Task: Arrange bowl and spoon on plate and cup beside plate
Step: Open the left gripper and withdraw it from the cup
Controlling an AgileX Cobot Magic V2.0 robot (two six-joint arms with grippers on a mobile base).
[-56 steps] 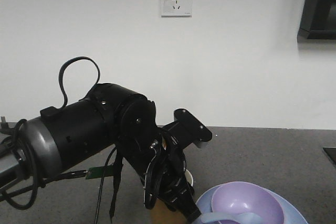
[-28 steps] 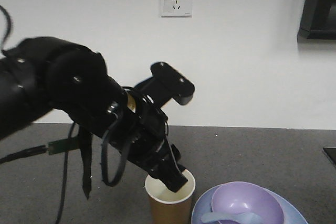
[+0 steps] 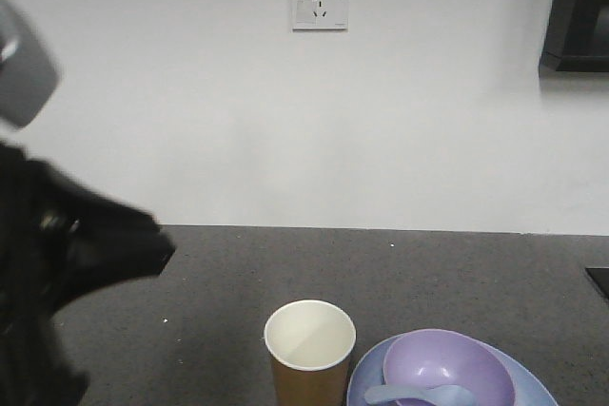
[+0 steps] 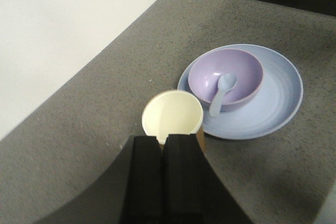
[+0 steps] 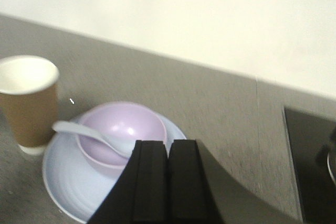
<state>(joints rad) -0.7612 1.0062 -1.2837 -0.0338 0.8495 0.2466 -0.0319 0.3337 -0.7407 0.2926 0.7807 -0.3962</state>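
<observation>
Front view: a blurred dark arm (image 3: 67,263) fills the left edge, its parts indistinguishable; the plate (image 3: 533,382) and the spoon (image 3: 419,395) are cut by the lower border. One cup (image 4: 172,116), one bowl (image 4: 244,74), one plate and one spoon appear on the grey table (image 4: 79,129). The cup stands upright, mouth up, just beside the plate's rim; whether they touch cannot be told. The bowl sits on the plate, off-centre toward the cup; the spoon lies in the bowl, scoop at the bottom, handle resting over the rim on the side nearest the cup, long axis slanting across the bowl. Left end effector (image 4: 163,142): fingers pressed together, holding nothing, tips covering the cup's near rim. Right end effector (image 5: 168,148): fingers likewise together, empty, hiding the plate's near edge. A dark cooktop (image 5: 310,166) is cropped at the right.
</observation>
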